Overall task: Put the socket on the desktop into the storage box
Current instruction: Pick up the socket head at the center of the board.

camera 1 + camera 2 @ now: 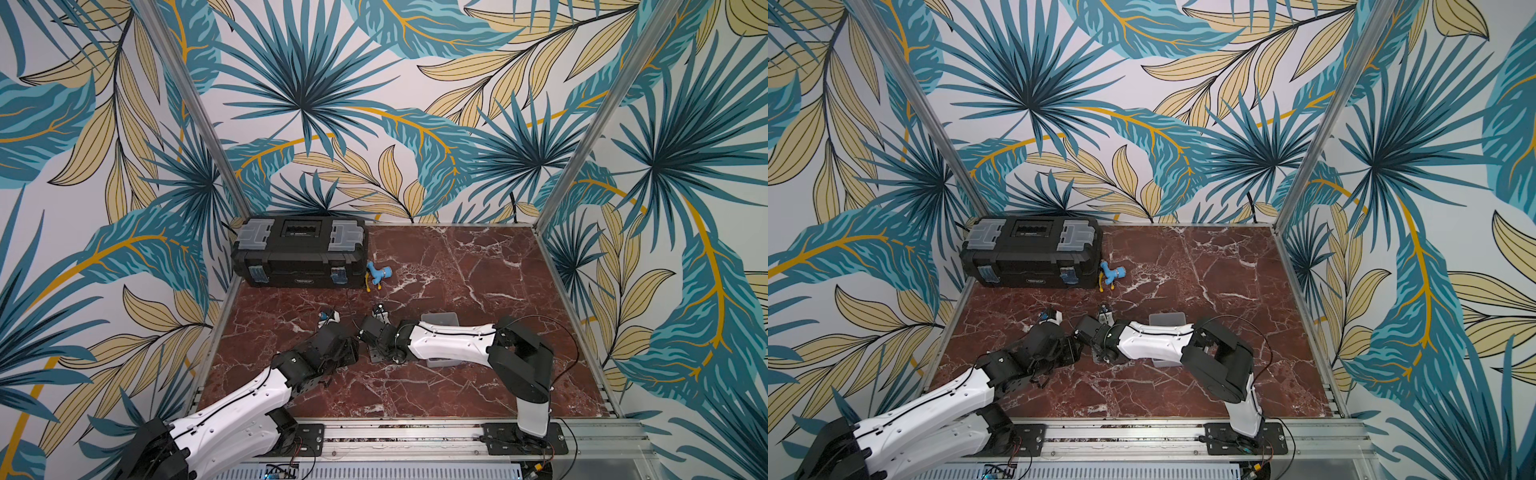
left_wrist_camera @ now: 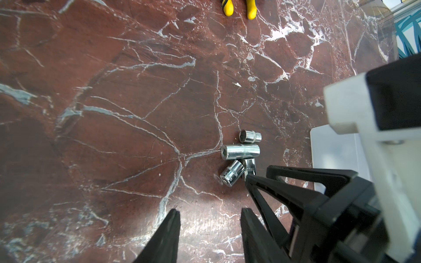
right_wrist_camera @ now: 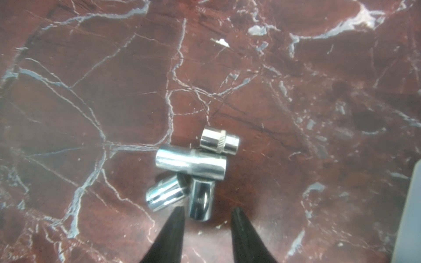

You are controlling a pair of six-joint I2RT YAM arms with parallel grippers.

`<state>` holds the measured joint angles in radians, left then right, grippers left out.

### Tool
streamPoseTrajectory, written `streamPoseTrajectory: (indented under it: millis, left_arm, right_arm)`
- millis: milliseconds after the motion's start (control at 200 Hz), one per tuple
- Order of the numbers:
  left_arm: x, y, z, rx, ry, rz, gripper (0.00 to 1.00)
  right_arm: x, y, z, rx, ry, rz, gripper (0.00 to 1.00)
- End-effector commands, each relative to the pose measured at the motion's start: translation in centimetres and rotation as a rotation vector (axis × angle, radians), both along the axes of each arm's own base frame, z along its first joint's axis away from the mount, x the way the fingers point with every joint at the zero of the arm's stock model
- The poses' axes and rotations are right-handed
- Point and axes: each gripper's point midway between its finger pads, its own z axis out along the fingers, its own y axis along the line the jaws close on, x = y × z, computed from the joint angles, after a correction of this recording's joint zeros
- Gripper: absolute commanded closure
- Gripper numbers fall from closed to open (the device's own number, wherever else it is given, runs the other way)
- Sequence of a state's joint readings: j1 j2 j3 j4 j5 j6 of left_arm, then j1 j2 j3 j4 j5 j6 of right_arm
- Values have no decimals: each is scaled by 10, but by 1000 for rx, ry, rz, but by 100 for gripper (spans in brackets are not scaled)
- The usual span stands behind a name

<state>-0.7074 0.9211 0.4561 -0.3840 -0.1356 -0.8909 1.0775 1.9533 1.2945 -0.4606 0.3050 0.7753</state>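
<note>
Several chrome sockets (image 2: 240, 152) lie in a tight cluster on the red-brown marble desktop (image 2: 114, 113). In the right wrist view the cluster (image 3: 191, 162) sits just past my right gripper (image 3: 206, 210). That gripper is open, and the near end of one socket (image 3: 200, 200) reaches between its fingertips, close to one fingertip and apart from the other. My left gripper (image 2: 210, 211) is open over bare marble a little short of the cluster, with nothing between its fingers. The pale grey storage box (image 1: 440, 319) stands beside the cluster, mostly hidden under my right forearm in both top views.
A large black toolbox (image 1: 299, 253) stands at the back left, with a blue toy (image 1: 379, 276) and yellow-handled tools (image 2: 227, 8) beside it. The storage box's pale edge (image 2: 335, 154) shows close to the sockets. Aluminium rails (image 1: 415, 432) edge the desktop.
</note>
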Motion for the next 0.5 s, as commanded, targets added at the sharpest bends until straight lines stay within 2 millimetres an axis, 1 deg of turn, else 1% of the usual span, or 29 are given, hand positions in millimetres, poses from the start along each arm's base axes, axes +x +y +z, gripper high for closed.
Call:
streamPoseTrajectory:
  millis: [0,310,496]
  left_arm:
    - [-1,2,-7,-2,9,10,52]
    - [1,-1,-7,-8,12,3,52]
    - [2,-2,-6,-8,11,-1,52]
  right_arm:
    - [5,-5,-6,-22,-2,-30,64]
    - [9,-9,-12,-32,5,-38,67]
    - [8,-11,-19,-43,14,-37,73]
